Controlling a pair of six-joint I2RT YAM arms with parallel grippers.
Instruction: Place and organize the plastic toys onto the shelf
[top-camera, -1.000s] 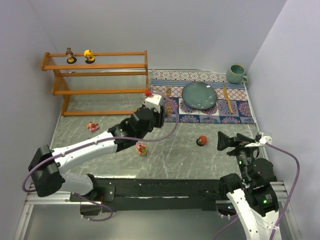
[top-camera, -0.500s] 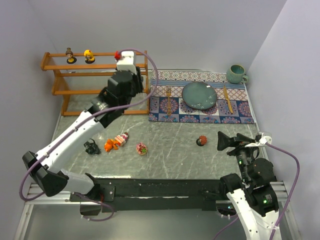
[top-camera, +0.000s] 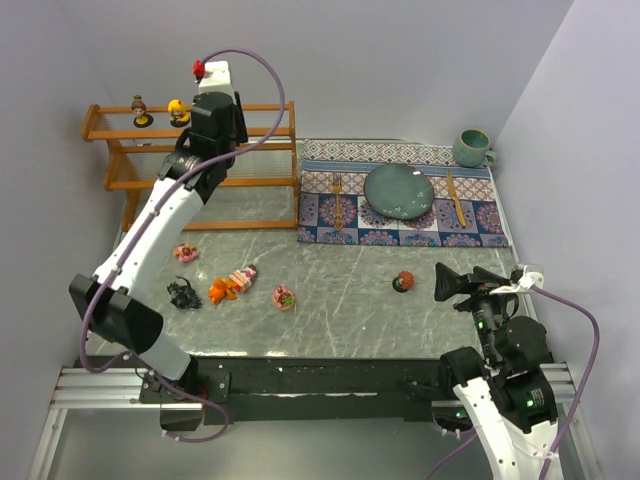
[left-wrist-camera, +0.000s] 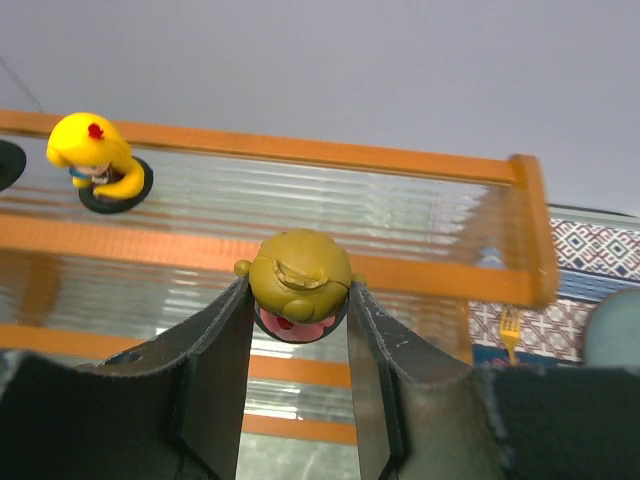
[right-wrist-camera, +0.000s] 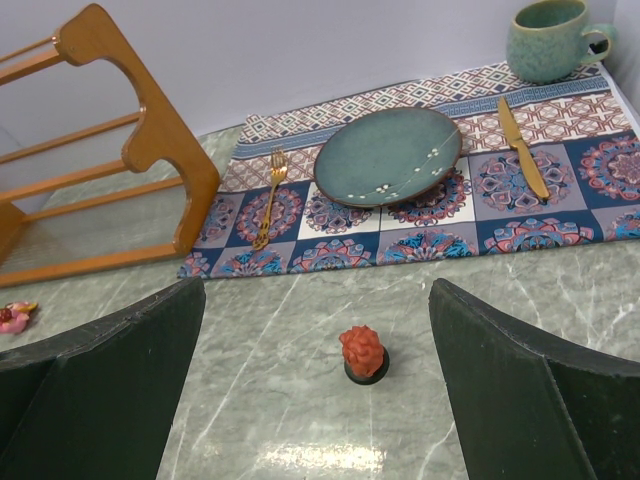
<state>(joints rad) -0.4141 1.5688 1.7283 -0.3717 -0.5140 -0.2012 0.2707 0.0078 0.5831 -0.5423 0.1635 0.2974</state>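
Left arm (top-camera: 160, 215) has swung leftward along the shelf (top-camera: 262, 131) since before; its jaws grip an olive-headed doll (left-wrist-camera: 298, 283) over the top tier, head toward the wrist view, body hidden; right jaws gape wide

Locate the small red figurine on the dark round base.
The red figurine stands alone on the table, right of centre, just near-side of the placemat below the plate, straight ahead of the open right gripper.

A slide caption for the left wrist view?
Left pincer grips an olive-headed toy near the top of the shelf.
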